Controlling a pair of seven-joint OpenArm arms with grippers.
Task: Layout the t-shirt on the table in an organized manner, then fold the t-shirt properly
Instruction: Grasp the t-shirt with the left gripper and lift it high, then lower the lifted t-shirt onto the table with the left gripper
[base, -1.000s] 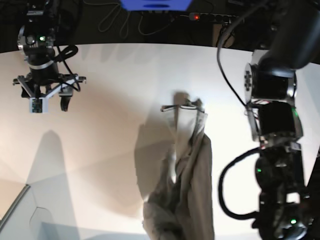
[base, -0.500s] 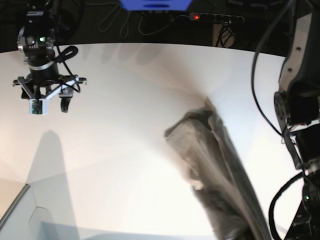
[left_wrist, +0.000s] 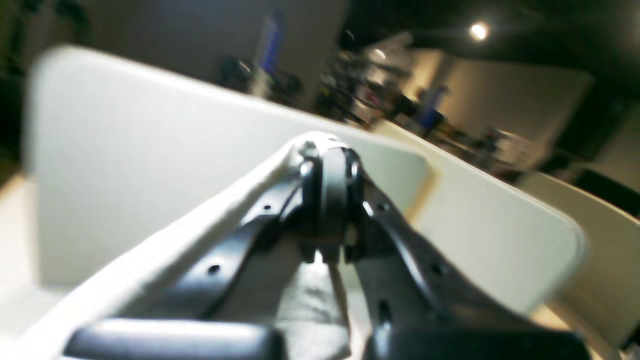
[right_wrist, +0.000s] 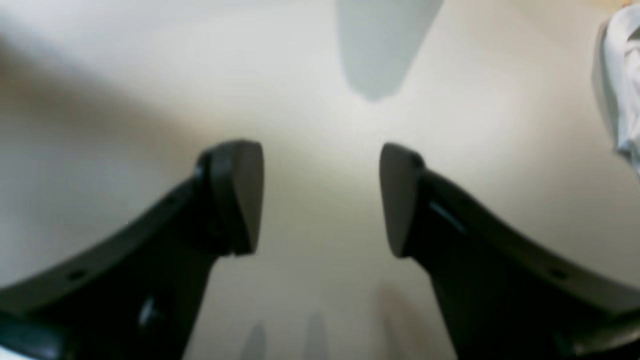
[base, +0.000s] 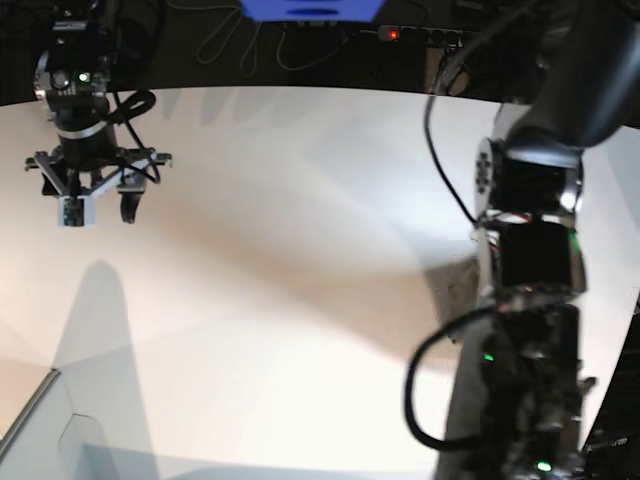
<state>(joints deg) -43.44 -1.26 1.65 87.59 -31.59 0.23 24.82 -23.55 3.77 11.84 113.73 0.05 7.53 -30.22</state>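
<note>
Plainly: left claw (left_wrist: 327, 200) clamped on t-shirt (left_wrist: 310, 305), right claw (right_wrist: 320, 195) agape over table (right_wrist: 100, 75); no legible writing.

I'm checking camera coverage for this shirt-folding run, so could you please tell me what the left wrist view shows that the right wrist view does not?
Only the left wrist view shows the left hand with its dark fingers pressed together on a band of light grey-beige cloth, the t-shirt, stretched toward the camera, with a blurred room behind.

Only the right wrist view shows the right hand open and empty above bare tabletop, with a pale bit of cloth at the frame's right edge.

Both show the smooth white table and a pair of black fingers.
</note>
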